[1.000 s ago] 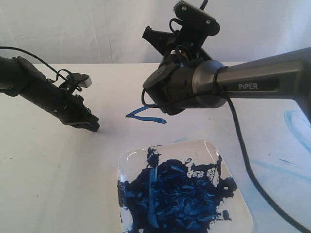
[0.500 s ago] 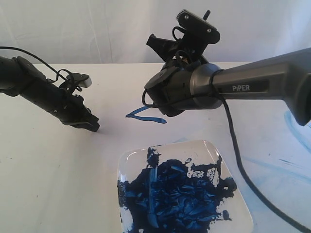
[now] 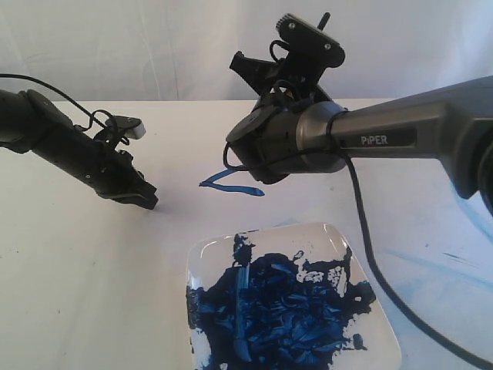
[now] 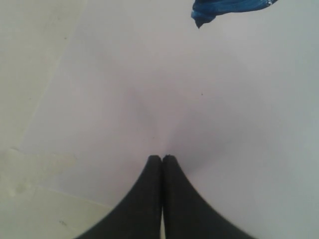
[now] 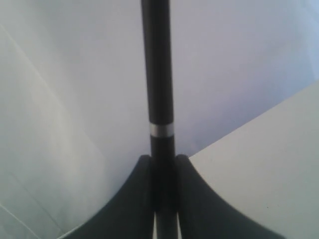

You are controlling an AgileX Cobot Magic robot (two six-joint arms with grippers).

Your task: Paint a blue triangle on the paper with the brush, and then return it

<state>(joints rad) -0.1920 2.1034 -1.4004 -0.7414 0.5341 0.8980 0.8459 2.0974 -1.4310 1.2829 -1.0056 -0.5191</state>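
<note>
Brush (image 5: 157, 64): one, pinched in right claw (image 5: 163, 159); left claw (image 4: 162, 158) closed.

The plate (image 3: 327, 240) is glossy, its paint (image 3: 281, 308) thick and shiny. The brush (image 5: 158, 74) is smooth black; the paper (image 4: 149, 79) matt.

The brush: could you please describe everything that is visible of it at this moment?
The brush shows only as a long, thin, straight black handle, slightly glossy, with a narrow silver band around it. The right gripper is shut on it: its two dark fingers press the handle from both sides, close to the band. The handle runs on past the fingertips, touching nothing else. Ferrule and bristles are not in view.
</note>
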